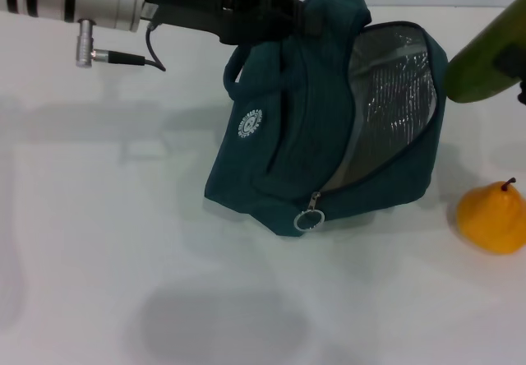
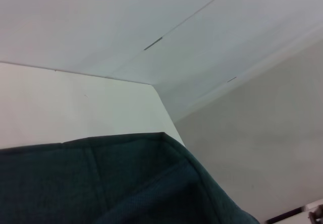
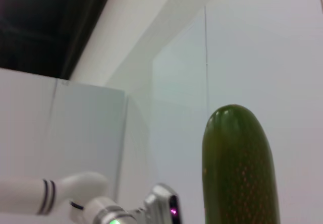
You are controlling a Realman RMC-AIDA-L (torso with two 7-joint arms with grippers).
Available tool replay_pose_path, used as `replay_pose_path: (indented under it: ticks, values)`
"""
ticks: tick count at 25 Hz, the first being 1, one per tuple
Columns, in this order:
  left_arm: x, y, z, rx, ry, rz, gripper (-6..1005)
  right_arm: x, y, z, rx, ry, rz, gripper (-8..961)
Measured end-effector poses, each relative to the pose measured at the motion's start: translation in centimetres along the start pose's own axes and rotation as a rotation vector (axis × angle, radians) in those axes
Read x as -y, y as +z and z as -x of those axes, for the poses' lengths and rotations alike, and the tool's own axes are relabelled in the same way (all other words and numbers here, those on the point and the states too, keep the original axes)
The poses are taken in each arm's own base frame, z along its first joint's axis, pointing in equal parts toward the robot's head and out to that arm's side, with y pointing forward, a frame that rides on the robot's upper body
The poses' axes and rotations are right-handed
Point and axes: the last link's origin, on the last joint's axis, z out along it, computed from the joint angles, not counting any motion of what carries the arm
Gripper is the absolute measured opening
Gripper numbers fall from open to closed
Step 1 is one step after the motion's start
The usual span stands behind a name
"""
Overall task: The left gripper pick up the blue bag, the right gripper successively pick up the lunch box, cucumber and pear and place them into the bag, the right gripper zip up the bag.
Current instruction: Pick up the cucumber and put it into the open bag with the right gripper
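The blue bag [image 1: 320, 127] stood tilted on the white table [image 1: 107, 242], its zipped mouth gaping to show silver lining (the zip pull [image 1: 310, 217] hung at the low front corner), held up at its top by the left gripper [image 1: 275, 7], clamped there on an arm reaching in level from the left. The cucumber [image 1: 485, 61] hung in the air by the bag's right edge, carried at the picture's edge by the right gripper [image 1: 521, 95], whose fingers could not be made out. The pear [image 1: 493, 217] sat on the table, right of the bag.
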Motion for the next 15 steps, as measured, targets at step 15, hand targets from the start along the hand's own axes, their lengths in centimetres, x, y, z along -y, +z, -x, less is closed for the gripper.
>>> replay_pose_path:
  ticks: [15]
  values:
    - [-0.3, 1.0, 0.4, 0.01, -0.022, 0.027, 67, 1.5, 3.6, -1.2, -0.02, -0.163, -0.01, 538]
